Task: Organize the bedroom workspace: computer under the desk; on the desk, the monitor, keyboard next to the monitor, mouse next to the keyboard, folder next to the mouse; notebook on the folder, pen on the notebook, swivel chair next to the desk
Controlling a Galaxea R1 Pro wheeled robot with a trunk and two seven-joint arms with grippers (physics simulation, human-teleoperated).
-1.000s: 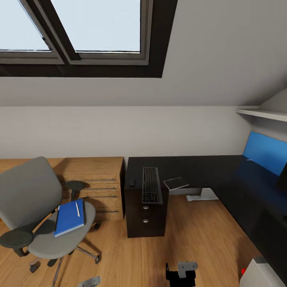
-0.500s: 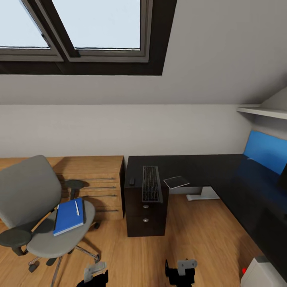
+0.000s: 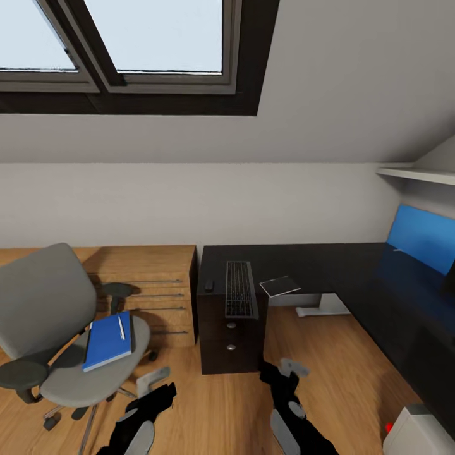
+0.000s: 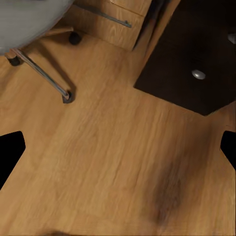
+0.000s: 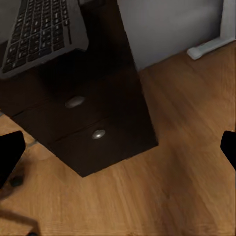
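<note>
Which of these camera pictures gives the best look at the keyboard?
The head view: the whole keyboard lies lengthwise on the desk above the drawer unit, its near end overhanging the edge. The right wrist view catches part of it, keys clear but cropped. The left wrist view faces the floor and drawer front.

Black arms (image 3: pixel 297 411) — pale grey plates.

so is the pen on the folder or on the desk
On the folder: the white pen lies across its blue cover, on the swivel chair seat, not the desk.
</note>
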